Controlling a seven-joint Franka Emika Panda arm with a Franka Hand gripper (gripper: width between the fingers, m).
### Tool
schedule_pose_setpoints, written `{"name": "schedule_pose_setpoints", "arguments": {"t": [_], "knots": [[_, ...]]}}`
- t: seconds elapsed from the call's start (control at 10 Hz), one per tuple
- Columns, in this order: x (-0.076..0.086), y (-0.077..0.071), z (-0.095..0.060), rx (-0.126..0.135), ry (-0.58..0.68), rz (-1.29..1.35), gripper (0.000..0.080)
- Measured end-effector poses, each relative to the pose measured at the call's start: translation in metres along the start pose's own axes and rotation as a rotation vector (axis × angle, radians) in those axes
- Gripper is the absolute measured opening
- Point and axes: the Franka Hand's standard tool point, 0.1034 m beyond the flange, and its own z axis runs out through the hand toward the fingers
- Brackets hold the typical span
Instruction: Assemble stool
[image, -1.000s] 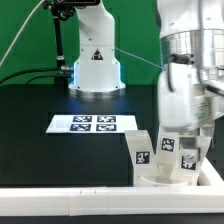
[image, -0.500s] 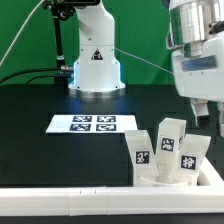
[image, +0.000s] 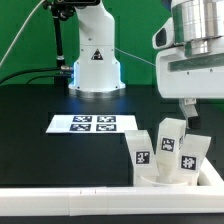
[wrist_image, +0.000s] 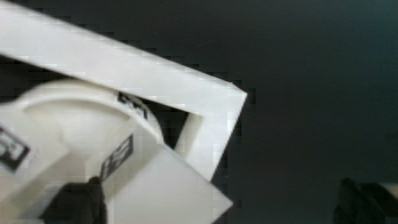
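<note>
Three blocky white plastic tagged stool legs (image: 165, 148) are looking light, rigid, slick; I am hovering my gripper (image: 190, 110) empty, parted, favouring their flat sides.

stool legs (image: 165, 150): white, black-and-white square tags | marker board (image: 94, 124): white, black markers | table (image: 40, 150): black

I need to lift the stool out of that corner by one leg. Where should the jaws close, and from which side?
Probably the tallest leg, near its free top end, coming straight down from above. The legs stand upright out of the seat, tight against the border rail, so a sideways approach looks blocked. The gripper hangs just above; close across the leg's flat faces.
</note>
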Motion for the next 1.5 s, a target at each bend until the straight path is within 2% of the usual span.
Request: {"name": "schedule_pose_setpoints", "arguments": {"t": [0.1, 0.2, 0.3, 0.4, 0.7, 0.8, 0.9, 1.0, 1.1, 1.2, 1.4, 1.5], "knots": [[0.008, -0.007, -0.008, -0.021, 0.003, -0.288, 0.0649], [0.010, -0.006, -0.008, -0.029, -0.003, -0.464, 0.0649], [0.006, -0.004, -0.005, -0.034, -0.003, -0.547, 0.0649], [0.012, 0.000, -0.004, -0.022, 0.031, -0.627, 0.0649], [0.017, 0.001, -0.005, -0.045, 0.043, -0.811, 0.0649], [0.018, 0.002, -0.005, -0.072, 0.052, -0.993, 0.0649], [0.015, 0.001, -0.004, -0.116, 0.054, -1.242, 0.0649], [0.009, 0.003, 0.000, -0.184, 0.008, -1.428, 0.0649], [0.003, 0.003, 0.003, -0.226, -0.031, -1.515, 0.0649], [0.008, 0.004, 0.001, -0.224, -0.041, -1.599, 0.0649], [0.016, 0.007, 0.000, -0.258, -0.041, -1.713, 0.0649], [0.017, 0.008, -0.001, -0.266, -0.045, -1.756, 0.0649]]}}
